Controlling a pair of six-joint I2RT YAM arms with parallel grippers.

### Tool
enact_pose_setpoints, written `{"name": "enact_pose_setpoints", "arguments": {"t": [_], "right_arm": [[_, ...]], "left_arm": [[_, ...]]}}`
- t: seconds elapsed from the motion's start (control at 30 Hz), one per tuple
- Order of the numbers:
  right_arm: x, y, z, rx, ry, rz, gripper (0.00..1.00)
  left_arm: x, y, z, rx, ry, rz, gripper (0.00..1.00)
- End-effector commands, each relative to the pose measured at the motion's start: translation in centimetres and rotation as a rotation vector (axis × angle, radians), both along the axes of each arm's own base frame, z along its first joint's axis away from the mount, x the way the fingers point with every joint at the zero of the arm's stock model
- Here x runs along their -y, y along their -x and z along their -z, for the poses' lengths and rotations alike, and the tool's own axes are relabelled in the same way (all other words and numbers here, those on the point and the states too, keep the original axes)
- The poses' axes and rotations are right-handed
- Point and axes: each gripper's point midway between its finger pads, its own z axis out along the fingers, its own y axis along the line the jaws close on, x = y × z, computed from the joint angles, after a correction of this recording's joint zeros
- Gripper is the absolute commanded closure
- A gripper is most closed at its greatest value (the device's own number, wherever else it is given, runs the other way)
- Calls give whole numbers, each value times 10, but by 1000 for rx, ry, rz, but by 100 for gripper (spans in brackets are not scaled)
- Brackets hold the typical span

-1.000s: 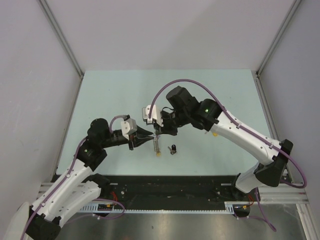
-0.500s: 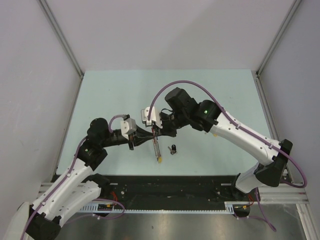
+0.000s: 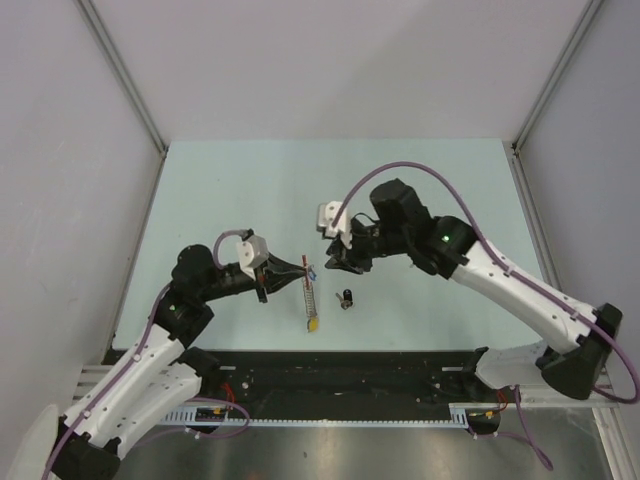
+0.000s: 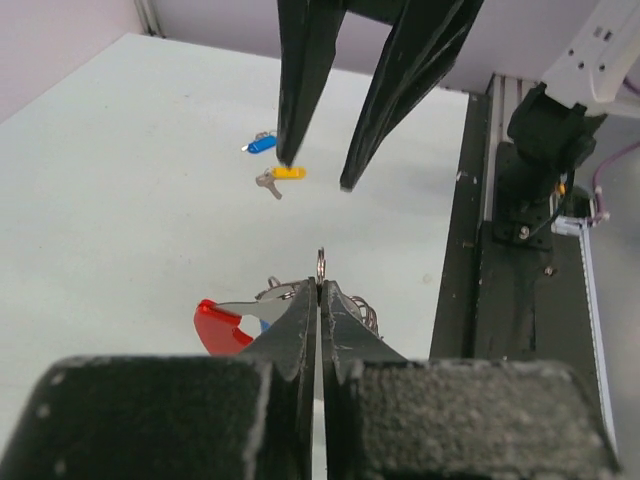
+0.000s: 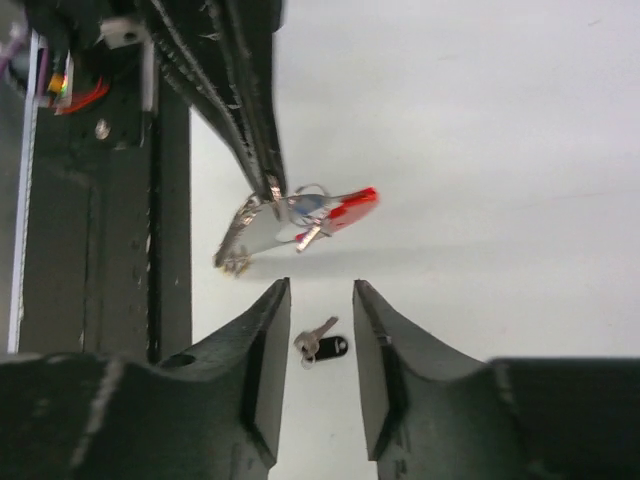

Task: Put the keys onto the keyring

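While the left gripper [image 4: 318, 292] is pinched shut on the large grey metal keyring with the red curved section [image 4: 222, 322], the hold looks thin. The jaws meet on the wire alone, at centre-bottom of the left wrist view, and the ring seems to hang clear of the pale green table [image 3: 220, 200].

Risk one: a push from a key could twist or slide the ring in that pinch.

Right gripper [image 5: 319, 290]: fingers apart, nothing between them. Past the gap, in the lower centre of the right wrist view, lies the small silver key with the black oblong tag [image 5: 322, 347]. It is flat on the table, apart from the ring.

Risk two: the key is thin and flat. Closing fingers may skid it away or catch only the tag.

Risk three: both sets of fingertips sit near each other mid-frame in the top view. A low reach could knock the ring or what dangles from it.

Count:
- Keyrings: one.
- Loose keys on the table: three.
  - The black-tagged one.
  - A blue-tagged silver key [image 4: 262, 144] and a yellow-tagged silver key [image 4: 285, 174], just beside each other, upper left of centre in the left wrist view and well apart from the ring.
- Keys meant for the ring: three, the black, the blue and the yellow, by my reading.
- On the ring: a short blue tag with a whitish end [image 5: 310, 205], plus a yellow speck [image 3: 312, 322] at its low end, too small to name.
- Grippers: two.
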Motion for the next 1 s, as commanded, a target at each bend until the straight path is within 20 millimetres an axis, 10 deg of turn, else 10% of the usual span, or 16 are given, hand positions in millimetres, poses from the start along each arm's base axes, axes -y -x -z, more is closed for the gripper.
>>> {"name": "enact_pose_setpoints", "arguments": {"t": [0.0,0.47,0.97], "right_arm": [[11,-5,-63,59,-299,120,61],[7,6,-79,-47,-788,281,61],[-11,-5,-62,-191,-902,441,63]], "left_arm": [[-2,0,-32,44,130,-42,100],[-10,1,-49,35,309,-105,100],[-13,0,-48,50,309,-123,99]]}}
